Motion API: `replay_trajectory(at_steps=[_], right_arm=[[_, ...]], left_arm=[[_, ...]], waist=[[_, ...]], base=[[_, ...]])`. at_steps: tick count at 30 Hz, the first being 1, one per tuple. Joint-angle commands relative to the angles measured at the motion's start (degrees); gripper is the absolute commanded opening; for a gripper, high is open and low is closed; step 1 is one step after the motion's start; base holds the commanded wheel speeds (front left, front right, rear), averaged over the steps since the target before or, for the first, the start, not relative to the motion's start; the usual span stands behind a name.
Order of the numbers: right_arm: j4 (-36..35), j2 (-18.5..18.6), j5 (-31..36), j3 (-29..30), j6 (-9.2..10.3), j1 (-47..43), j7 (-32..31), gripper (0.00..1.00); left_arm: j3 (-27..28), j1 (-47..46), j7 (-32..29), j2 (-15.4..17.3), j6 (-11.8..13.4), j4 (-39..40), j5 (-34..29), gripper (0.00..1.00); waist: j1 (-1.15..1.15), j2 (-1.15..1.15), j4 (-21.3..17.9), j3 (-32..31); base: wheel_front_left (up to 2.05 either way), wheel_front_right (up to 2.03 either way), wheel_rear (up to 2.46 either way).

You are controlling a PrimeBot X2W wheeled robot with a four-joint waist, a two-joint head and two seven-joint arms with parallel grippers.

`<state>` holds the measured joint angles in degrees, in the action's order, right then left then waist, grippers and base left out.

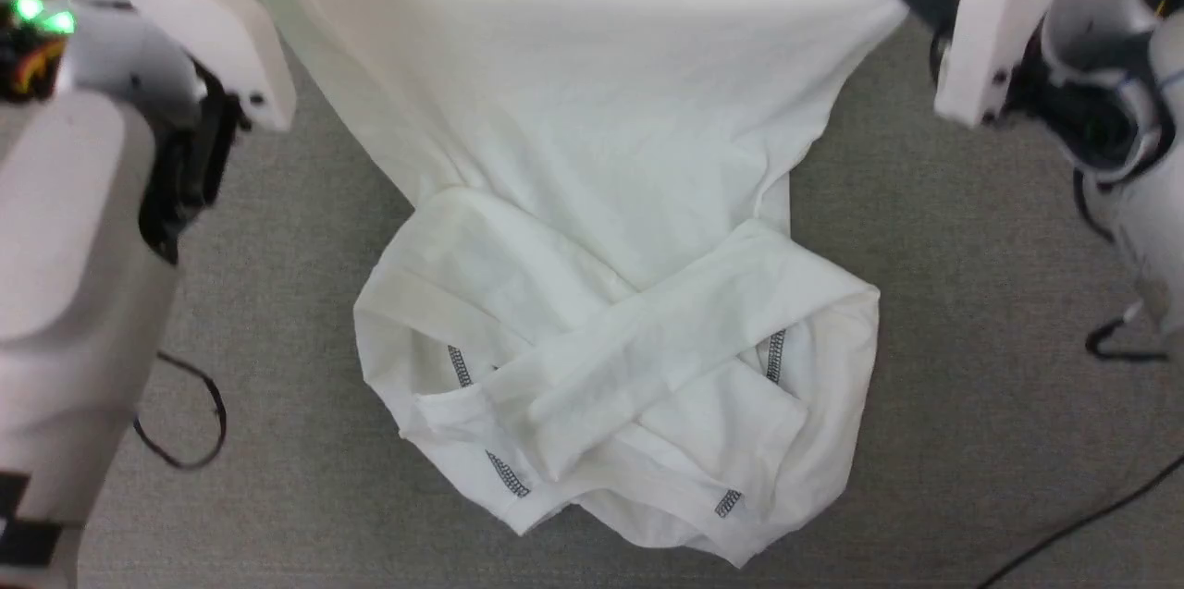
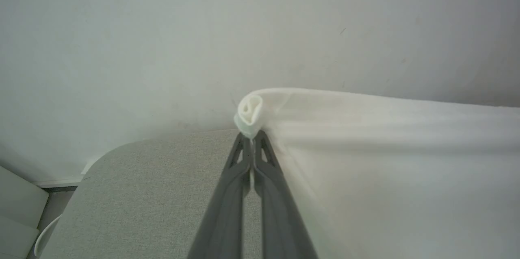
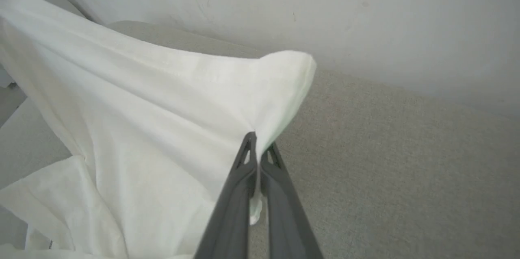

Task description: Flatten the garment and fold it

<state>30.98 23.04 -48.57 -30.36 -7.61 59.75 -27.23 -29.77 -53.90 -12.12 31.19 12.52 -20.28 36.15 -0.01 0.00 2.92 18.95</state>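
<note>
Grey counter [image 1: 925, 339]: thin white long-sleeved shirt [image 1: 592, 127], judged limp, light; hem corners are clamped by left gripper [image 2: 252, 136] and right gripper [image 3: 256, 139].

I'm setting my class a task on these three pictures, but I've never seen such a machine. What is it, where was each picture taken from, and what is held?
It is a two-armed robot. One picture looks down from its head; the other two look along the left gripper and the right gripper, each a pair of dark fingers. Each is shut on a corner of a white shirt, holding that end up. The shirt's other end, with its sleeves crossed, lies crumpled on the grey surface.
</note>
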Motion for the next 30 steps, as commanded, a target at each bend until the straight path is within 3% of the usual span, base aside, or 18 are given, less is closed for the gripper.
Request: replay_trajectory(at_steps=[1, 7, 13, 18, 23, 24, 25, 26, 27, 30], right_arm=[[-0.66, 0.78, -0.19, -0.32, 0.12, -2.27, 0.51, 0.00], [-9.98, 3.97, -1.84, 0.20, 0.12, -19.10, 2.61, 0.00], [-17.68, 4.40, -0.32, 5.23, 0.12, -33.62, 1.90, 0.00], [-23.02, 1.02, 2.70, 10.12, 0.12, -45.01, -1.90, 0.00], [-25.81, -4.23, 10.34, 14.65, 0.12, -54.93, -5.60, 0.00], [-26.09, -5.50, 11.94, 15.68, 0.12, -56.53, -6.33, 0.15], [-26.47, -6.55, 13.55, 16.54, 0.12, -58.02, -7.08, 0.44], [-26.88, -7.81, 14.72, 17.68, 0.12, -59.52, -7.68, 1.00], [-27.61, -9.07, 15.69, 18.85, 0.12, -60.89, -7.96, 1.00], [-30.47, -11.49, 18.49, 20.61, 0.12, -64.64, -9.74, 1.00]], left_arm=[[0.35, 2.28, 0.37, 0.51, 0.91, 0.81, 0.25, 0.00], [2.40, 20.87, 0.38, 4.44, 8.88, 14.83, 2.69, 0.00], [3.28, 37.13, -1.52, 9.07, 16.25, 28.73, 3.80, 0.00], [2.77, 47.54, -3.37, 10.86, 20.68, 35.64, 5.13, 0.00], [0.07, 54.01, -4.74, 9.78, 22.53, 36.40, 6.32, 0.00], [-0.56, 54.74, -4.93, 9.84, 22.83, 35.89, 6.00, 0.02], [-1.17, 55.29, -5.22, 9.90, 23.12, 35.39, 5.69, 0.33], [-1.68, 55.83, -5.68, 9.69, 23.38, 34.92, 5.81, 0.67], [-2.12, 56.18, -5.98, 9.46, 23.41, 34.73, 5.93, 1.00], [-2.70, 56.71, -5.98, 9.03, 23.84, 34.52, 5.74, 1.00]], waist=[[0.01, 0.00, -1.74, -4.72], [0.01, 0.00, -2.86, -8.73], [0.01, 0.00, -3.89, -10.98], [0.01, 0.00, -4.36, -11.83], [0.01, 0.00, -4.69, -12.24], [0.01, 0.00, -4.87, -12.37], [0.01, 0.00, -4.96, -12.42], [0.01, 0.00, -5.02, -12.59], [0.01, 0.00, -5.06, -12.71], [0.01, 0.00, -5.24, -13.06]], base=[[0.00, 0.00, 0.00], [0.00, 0.00, 0.00], [0.00, 0.00, 0.00], [0.00, 0.00, 0.00], [0.00, 0.00, 0.00], [0.00, 0.00, 0.00], [0.00, 0.00, 0.00], [0.00, 0.00, 0.00], [0.00, 0.00, 0.00], [0.00, 0.00, 0.00]])
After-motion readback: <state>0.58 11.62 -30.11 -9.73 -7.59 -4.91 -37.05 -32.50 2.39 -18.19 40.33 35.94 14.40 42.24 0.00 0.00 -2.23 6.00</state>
